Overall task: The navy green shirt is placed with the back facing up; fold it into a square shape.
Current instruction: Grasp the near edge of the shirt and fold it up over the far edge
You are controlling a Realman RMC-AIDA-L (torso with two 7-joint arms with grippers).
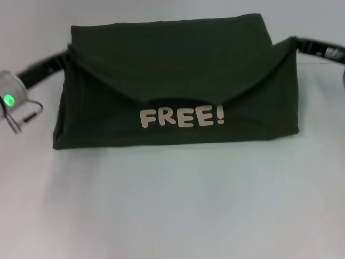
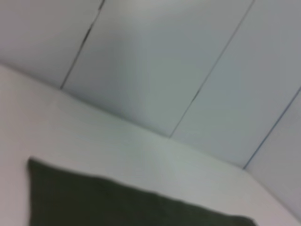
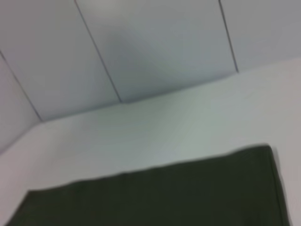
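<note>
Shirt (image 1: pixel 178 86), head view: lies mid-table (image 1: pixel 172 205), folded to a wide rectangle. One flap, held up at its left and right corners by the two grippers, sags in the middle just above the pale "FREE!" lettering (image 1: pixel 182 116). Lettering faces up, near the front edge. Top flap plain olive.
Left arm (image 1: pixel 40 70) at the shirt's left edge, dark gripper holding the raised cloth corner; green light on a round housing (image 1: pixel 9 97), thin wire looped below it. Left gripper in view; its tip closed on the flap's left corner.
Right arm (image 1: pixel 318 49) at the shirt's upper right corner, also holding the cloth. Right gripper seen too; its tip closed on the flap's right corner.

Left wrist view: dark cloth edge of the shirt (image 2: pixel 117 207) on the pale table (image 2: pixel 117 146), panelled wall (image 2: pixel 164 61) beyond. No fingers in frame.

Right wrist view: shirt (image 3: pixel 164 193) again, one corner visible, flat on the table (image 3: pixel 155 132); wall (image 3: pixel 155 42) with seams behind. No fingers in frame.
</note>
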